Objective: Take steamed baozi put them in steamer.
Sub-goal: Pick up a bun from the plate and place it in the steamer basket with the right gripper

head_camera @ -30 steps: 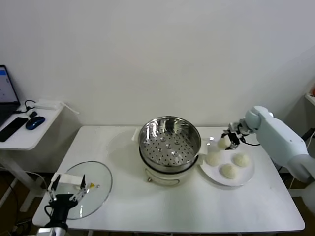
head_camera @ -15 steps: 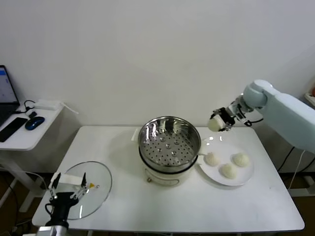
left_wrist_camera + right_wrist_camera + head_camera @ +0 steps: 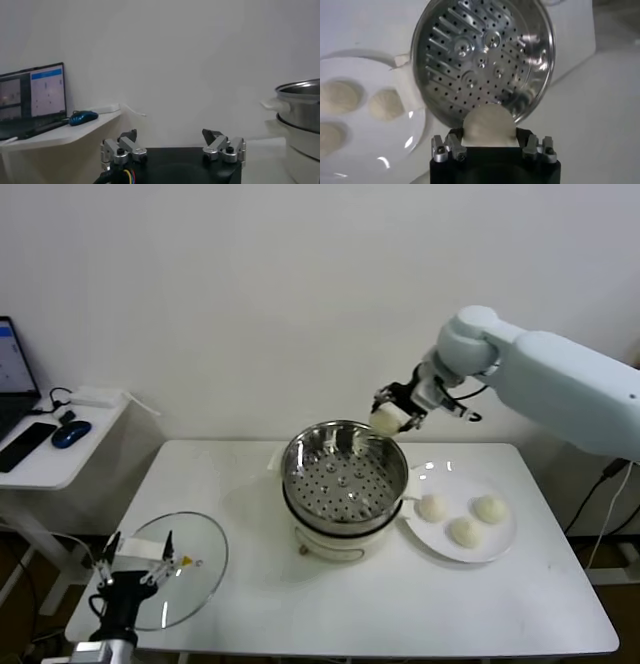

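My right gripper (image 3: 391, 414) is shut on an off-white baozi (image 3: 386, 420) and holds it in the air above the far right rim of the steel steamer (image 3: 345, 475). The right wrist view shows the baozi (image 3: 489, 126) between the jaws, over the steamer's rim and bare perforated bottom (image 3: 480, 60). Three more baozi (image 3: 432, 507) (image 3: 463, 531) (image 3: 489, 508) lie on the white plate (image 3: 497, 546) right of the steamer. My left gripper (image 3: 133, 565) is open and empty, held well above the table's front left corner.
A glass lid (image 3: 196, 562) lies flat at the front left of the white table (image 3: 400, 604), under the left gripper. A side desk (image 3: 40, 459) at the far left holds a laptop, mouse and phone.
My right gripper has lifted one baozi off the plate and carried it up and left, from beside the plate to above the steamer's rim. The left arm has not moved.
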